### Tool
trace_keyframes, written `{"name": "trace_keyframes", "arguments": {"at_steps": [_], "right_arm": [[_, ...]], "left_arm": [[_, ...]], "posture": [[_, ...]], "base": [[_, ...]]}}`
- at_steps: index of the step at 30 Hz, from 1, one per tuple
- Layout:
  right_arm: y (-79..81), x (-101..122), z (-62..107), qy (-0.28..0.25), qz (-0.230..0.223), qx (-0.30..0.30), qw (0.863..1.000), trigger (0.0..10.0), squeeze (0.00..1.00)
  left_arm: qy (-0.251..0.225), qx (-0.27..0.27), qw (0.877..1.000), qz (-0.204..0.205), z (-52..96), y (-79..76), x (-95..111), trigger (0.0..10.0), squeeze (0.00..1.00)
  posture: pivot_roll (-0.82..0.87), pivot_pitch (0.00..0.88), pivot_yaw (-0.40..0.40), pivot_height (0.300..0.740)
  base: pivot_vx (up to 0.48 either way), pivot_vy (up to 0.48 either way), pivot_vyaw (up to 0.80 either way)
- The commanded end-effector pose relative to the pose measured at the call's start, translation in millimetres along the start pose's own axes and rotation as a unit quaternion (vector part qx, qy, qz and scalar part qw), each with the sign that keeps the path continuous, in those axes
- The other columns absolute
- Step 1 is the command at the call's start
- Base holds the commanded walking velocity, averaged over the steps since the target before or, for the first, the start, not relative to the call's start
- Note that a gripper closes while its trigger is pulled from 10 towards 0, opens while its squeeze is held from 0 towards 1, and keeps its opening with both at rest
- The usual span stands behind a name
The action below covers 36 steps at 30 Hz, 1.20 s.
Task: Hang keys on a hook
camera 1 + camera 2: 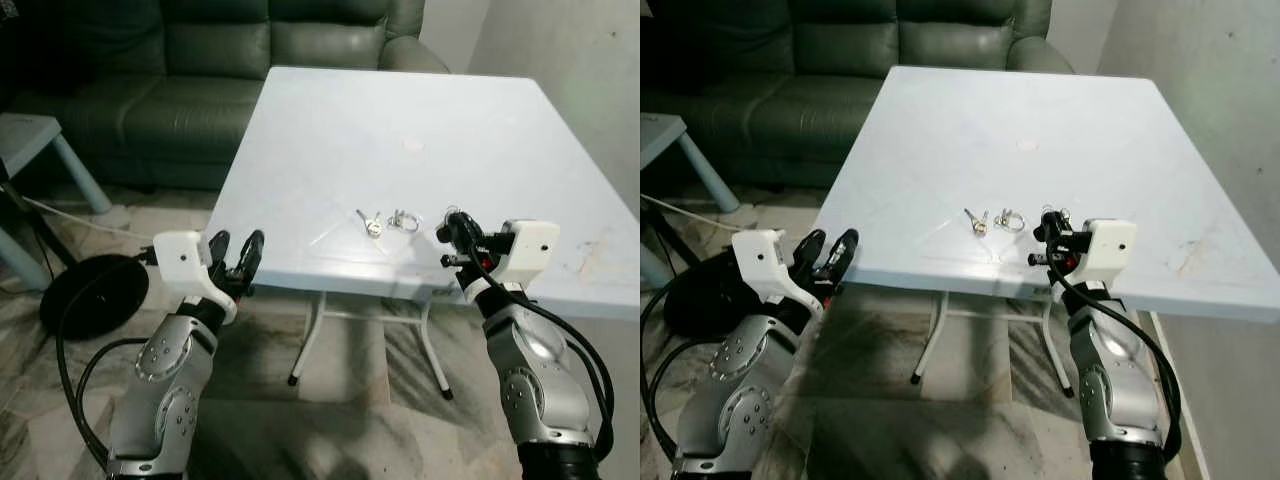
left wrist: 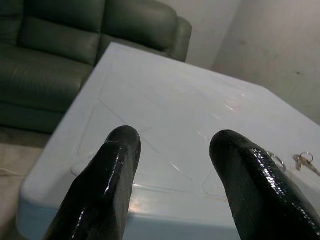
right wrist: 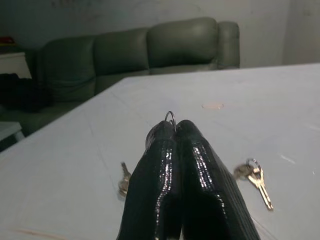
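The closed black fingertips of the right gripper (image 3: 172, 131) are hiding all but the top arc of a thin metal ring (image 3: 170, 116). The small silver keys (image 1: 371, 223) on the white square table (image 1: 400, 110) are showing on either side of the closed fingertips. The dark green leather sofa (image 1: 200, 60) is running off the far edge.

We note a white square table (image 1: 330, 140) on marbled tile floor (image 1: 340, 420), a dark green leather sofa (image 1: 200, 70) behind, grey wall (image 1: 590, 70) at right.

The white table (image 1: 420, 110) lies bare beyond the keys (image 1: 371, 223); a sofa (image 1: 200, 60) blocks its far edge.
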State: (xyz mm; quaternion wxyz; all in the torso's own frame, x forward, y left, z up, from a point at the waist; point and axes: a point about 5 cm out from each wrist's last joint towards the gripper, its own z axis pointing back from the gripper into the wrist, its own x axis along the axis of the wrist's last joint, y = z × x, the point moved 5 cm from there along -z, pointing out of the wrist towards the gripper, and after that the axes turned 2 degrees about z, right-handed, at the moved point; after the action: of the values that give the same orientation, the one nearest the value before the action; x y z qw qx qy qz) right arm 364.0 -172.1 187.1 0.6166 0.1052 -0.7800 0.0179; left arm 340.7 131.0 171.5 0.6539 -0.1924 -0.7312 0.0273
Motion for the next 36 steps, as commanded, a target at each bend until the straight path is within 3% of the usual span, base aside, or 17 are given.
{"name": "trace_keyframes", "arguments": {"at_steps": [1,8,22,36], "right_arm": [[-2.6,5,1.0,-0.009,0.01,-0.003,1.0,10.0,0.0],[-8.4,7,-7.9,-0.008,0.012,-0.019,1.0,10.0,0.0],[-7.6,2,-10.4,-0.002,0.012,-0.013,1.0,10.0,0.0],[-11.3,-9,-8.9,0.012,0.049,-0.014,0.999,10.0,0.0]], "left_arm": [[-0.005,0.004,1.0,-0.006,-1.3,3.3,2,10.0,0.0],[-0.021,0.014,1.0,-0.01,-8.1,10.2,6,10.0,0.0],[-0.031,0.019,0.999,-0.004,-14.6,15.0,7,10.0,0.0],[-0.037,0.025,0.999,-0.006,-23.0,19.9,5,10.0,0.0]], "posture": [[0.21,0.025,-0.025,0.74],[0.21,0.0,-0.03,0.74],[0.21,0.0,-0.031,0.74],[0.21,0.0,-0.028,0.74]], "base": [[0.0,0.0,0.0],[0.0,0.0,0.0],[0.0,0.0,0.0],[0.0,0.0,0.0]]}}
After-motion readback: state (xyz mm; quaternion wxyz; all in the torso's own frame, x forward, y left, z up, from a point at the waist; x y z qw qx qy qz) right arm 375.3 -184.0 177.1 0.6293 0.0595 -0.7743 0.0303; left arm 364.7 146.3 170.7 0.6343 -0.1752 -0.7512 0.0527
